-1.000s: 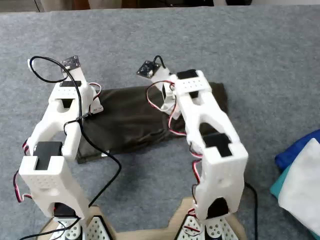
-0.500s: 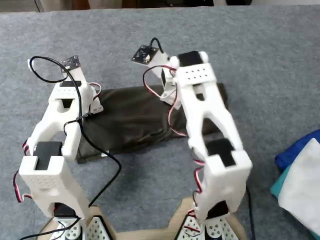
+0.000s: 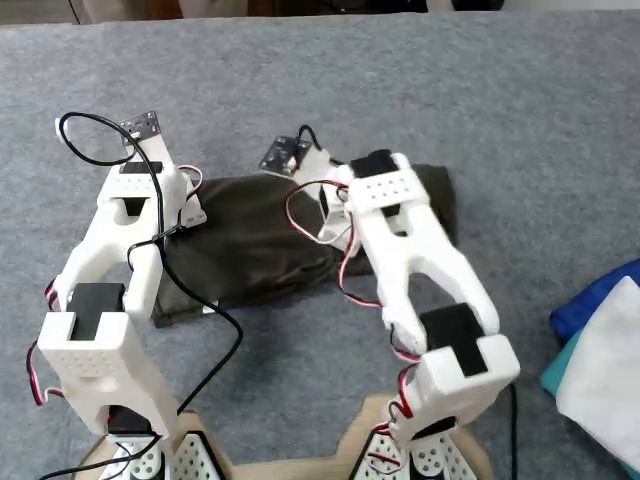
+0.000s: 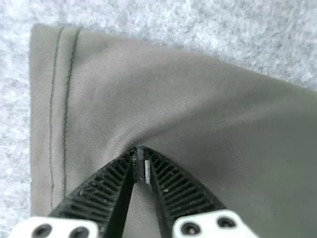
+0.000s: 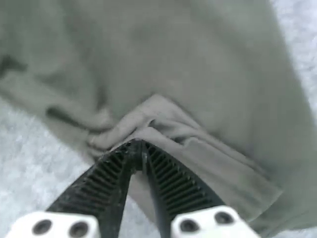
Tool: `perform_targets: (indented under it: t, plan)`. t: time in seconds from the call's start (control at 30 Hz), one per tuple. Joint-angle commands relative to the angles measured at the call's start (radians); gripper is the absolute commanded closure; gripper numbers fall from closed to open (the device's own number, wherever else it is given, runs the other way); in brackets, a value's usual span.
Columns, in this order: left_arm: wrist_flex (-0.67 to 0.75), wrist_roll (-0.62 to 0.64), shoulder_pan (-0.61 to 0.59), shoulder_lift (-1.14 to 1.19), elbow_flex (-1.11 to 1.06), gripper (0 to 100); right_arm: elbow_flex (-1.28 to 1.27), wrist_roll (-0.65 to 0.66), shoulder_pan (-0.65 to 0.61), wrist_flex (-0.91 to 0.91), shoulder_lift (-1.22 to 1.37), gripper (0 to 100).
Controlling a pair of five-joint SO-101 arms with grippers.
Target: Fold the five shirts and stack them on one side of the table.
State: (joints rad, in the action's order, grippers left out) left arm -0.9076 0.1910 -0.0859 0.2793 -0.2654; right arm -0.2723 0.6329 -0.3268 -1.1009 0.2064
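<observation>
A dark olive shirt (image 3: 255, 235) lies folded into a wide strip on the grey table, between the two arms. My left arm (image 3: 135, 215) stands over its left end. In the left wrist view, my left gripper (image 4: 141, 161) is shut on the olive shirt (image 4: 198, 119) near a stitched hem, and creases run out from the pinch. My right arm (image 3: 395, 215) bends over the shirt's right half. There my right gripper (image 5: 140, 145) is shut on a bunched fold of the olive shirt (image 5: 163, 74) near its edge.
A pile of other shirts lies at the table's right edge: blue (image 3: 590, 305), teal (image 3: 556, 372) and white (image 3: 610, 375). Bare grey cloth surface (image 3: 500, 110) stretches behind and right of the olive shirt. The arms' bases stand at the near edge.
My right arm rose slightly and shifted a little over the shirt. The left arm has kept still.
</observation>
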Motion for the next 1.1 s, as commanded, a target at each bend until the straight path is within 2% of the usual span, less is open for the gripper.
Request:
perform_targets:
  t: [0.0,0.13,0.4,0.47,0.6,0.67,0.8,0.93,1.07]
  plan:
    - [0.015,0.000,0.000,-0.048,-0.002,98,0.065,-0.011,-0.007,0.058,0.101,99.3]
    - [0.017,0.000,0.000,-0.048,-0.002,98,0.191,-0.011,-0.007,0.009,0.189,99.3]
    - [0.017,0.000,0.002,-0.048,-0.002,98,0.300,-0.014,0.010,-0.008,0.189,99.3]
    - [0.017,0.000,0.023,-0.048,-0.002,98,0.358,-0.077,-0.010,-0.018,0.183,99.3]
    - [0.011,0.000,0.048,-0.050,-0.003,98,0.473,-0.109,-0.038,-0.203,0.150,99.3]
    - [0.008,0.000,0.043,-0.065,-0.003,98,0.501,-0.115,-0.007,-0.267,0.087,99.3]
    - [-0.014,0.003,0.054,-0.213,-0.040,98,0.507,-0.121,0.087,-0.270,-0.053,99.3]
    - [0.097,0.003,0.071,-0.358,-0.146,98,0.509,-0.121,0.163,-0.249,-0.018,99.3]
    - [0.195,0.006,-0.021,-0.415,-0.181,98,0.513,-0.124,0.222,-0.118,0.084,99.3]
